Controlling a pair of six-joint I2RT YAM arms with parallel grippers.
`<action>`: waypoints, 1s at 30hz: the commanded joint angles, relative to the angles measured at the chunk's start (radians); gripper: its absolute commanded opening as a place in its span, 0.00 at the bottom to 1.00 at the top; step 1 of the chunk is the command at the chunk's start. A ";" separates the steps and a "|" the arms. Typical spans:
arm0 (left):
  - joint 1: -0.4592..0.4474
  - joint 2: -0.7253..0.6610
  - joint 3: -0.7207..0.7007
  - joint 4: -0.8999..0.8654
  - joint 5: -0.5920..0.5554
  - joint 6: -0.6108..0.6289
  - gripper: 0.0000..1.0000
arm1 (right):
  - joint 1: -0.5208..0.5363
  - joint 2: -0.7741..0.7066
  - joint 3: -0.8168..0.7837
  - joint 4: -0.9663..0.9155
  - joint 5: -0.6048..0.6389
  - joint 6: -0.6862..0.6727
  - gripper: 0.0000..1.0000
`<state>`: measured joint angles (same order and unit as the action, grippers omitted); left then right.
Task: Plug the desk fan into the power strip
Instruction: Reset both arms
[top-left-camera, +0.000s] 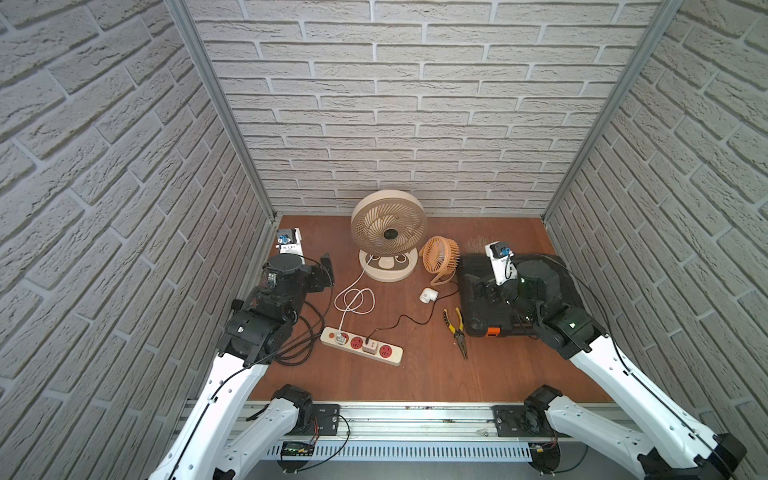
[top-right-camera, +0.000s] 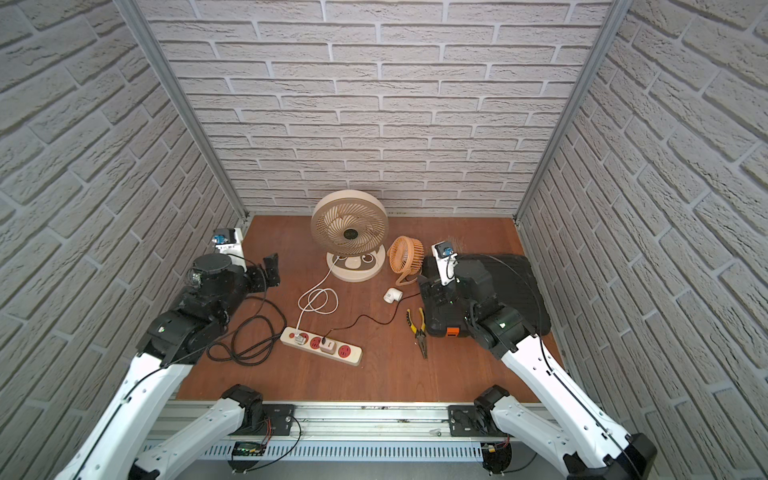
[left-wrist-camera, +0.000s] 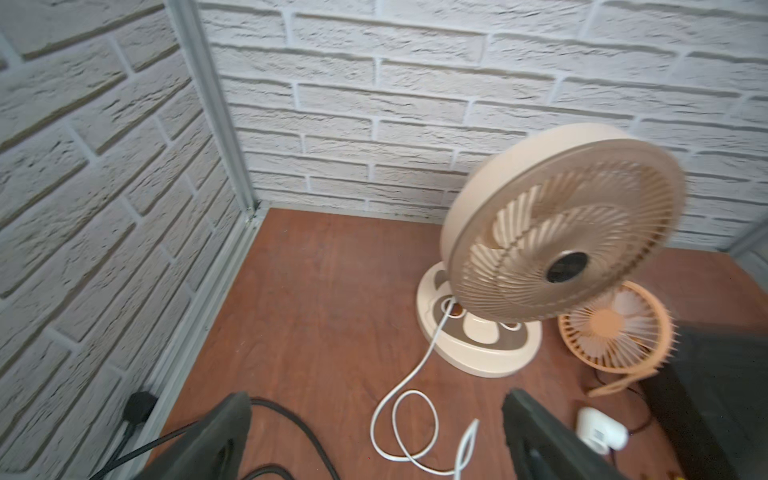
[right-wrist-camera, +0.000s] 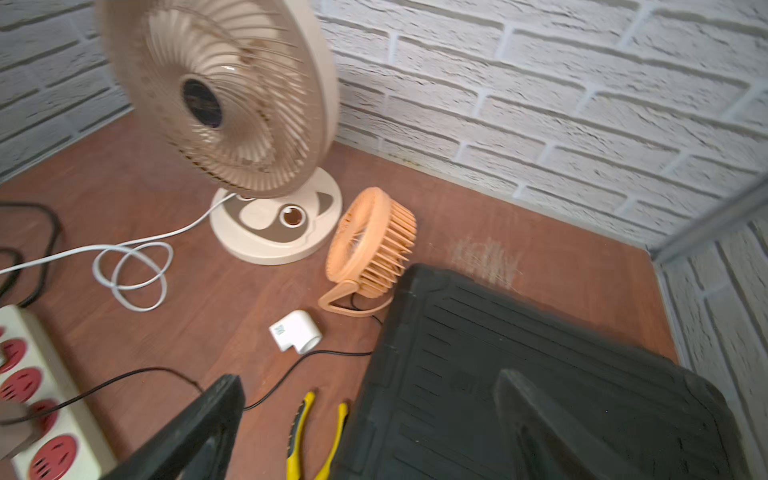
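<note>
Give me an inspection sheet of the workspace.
Surface: brown wood table, scuffed back right.
Job's things: strip flat near front; big fan, small fan stand at back.
Clutter: pliers, white adapter, black case.
Grippers: left gripper and right gripper open, empty.
Cables: big fan's white cable plugged in beside strip's button; small fan's black cord into a block in the third socket; thick cord coiled at left.
Surroundings: brick walls, front rail.
</note>
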<state>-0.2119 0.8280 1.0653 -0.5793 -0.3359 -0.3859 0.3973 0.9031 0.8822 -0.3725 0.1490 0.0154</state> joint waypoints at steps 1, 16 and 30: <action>0.122 0.017 -0.095 0.119 0.082 0.037 0.98 | -0.146 -0.017 -0.114 0.189 -0.134 0.026 0.99; 0.348 0.146 -0.602 0.735 0.223 0.177 0.98 | -0.526 0.000 -0.612 0.724 -0.107 0.169 0.99; 0.361 0.536 -0.610 1.083 0.357 0.245 0.98 | -0.513 0.347 -0.619 1.138 -0.162 0.162 0.99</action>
<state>0.1413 1.3239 0.4114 0.3534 -0.0353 -0.1631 -0.1234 1.2064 0.2527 0.6132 0.0074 0.1692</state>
